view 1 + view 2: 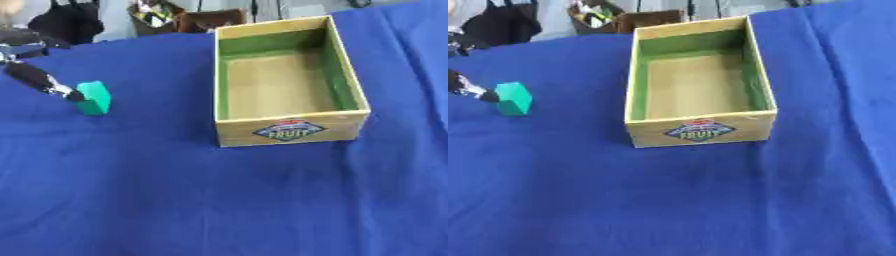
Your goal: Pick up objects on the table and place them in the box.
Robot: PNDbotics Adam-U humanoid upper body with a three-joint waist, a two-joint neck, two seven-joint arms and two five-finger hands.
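A green block (94, 98) is seen on the blue cloth (219, 200), well left of the wooden box (289, 131). The left hand (39, 80) touches the block; its grasp cannot be told.

This looks like a lab or test room set up for robot trials, not a home. A table under a plain blue cloth (219, 200) fills nearly the whole view, laid out as a bare work surface. Past its far edge, at about 11 o'clock, a black bag (500, 25) stands on a pale floor, and near 12 o'clock sits a brown box (188, 19) crammed with odds and ends (too blurred to name).
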